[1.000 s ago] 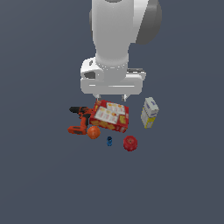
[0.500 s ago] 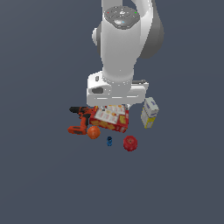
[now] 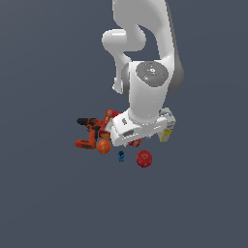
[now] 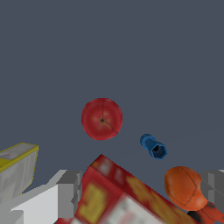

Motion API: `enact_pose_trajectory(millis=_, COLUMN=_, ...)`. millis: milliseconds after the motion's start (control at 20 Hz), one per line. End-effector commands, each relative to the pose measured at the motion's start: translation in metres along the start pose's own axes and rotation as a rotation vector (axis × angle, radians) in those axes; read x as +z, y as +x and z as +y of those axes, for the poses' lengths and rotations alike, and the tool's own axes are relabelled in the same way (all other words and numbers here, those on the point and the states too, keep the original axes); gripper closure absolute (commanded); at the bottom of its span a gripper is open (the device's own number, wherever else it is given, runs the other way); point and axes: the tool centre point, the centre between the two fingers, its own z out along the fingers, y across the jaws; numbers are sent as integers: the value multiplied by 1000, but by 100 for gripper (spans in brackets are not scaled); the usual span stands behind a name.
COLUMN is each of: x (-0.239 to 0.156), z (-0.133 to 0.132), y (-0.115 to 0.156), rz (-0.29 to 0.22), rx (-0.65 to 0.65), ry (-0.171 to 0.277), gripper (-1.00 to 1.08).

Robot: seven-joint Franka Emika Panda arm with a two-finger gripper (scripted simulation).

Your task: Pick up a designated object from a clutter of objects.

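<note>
Gripper (image 4: 138, 192) spread wide w/ nothing between the fingers, sitting over the cracker box (image 4: 127, 197), not over the target. Red apple ball (image 3: 143, 158) lies alone on the floor at the near-right edge of the clutter, apart from the blue item (image 3: 121, 156) and orange ball (image 3: 103, 146). I judge that gap leaves finger room.

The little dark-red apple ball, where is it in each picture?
Exterior view: the round dark-red apple-like ball lies at the clutter's near edge, apart from everything.
Wrist view: the same ball sits mid-frame, dimple showing.
Shared landmark: the tiny blue item lies between it and the smaller orange ball.
</note>
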Motion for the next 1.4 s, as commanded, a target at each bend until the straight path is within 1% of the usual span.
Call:
enact_pose_trajectory(millis=0, x=22, z=-9, y=11, rz=9, rx=-73, ry=1, gripper=-92)
enact_pose_trajectory(millis=300, x=62, z=-26, y=26, rz=24, rx=-197, ry=8, gripper=-92)
enact_pose_trajectory(millis=550, x=80, z=-35, y=32, rz=32, rx=-252, ry=12, gripper=-92)
enact_pose_trajectory(millis=1000, x=89, z=-37, y=33, rz=32, rx=-261, ry=13, gripper=-92)
enact_pose_trajectory(millis=1350, x=123, z=-38, y=33, rz=33, rx=-264, ry=13, gripper=-92)
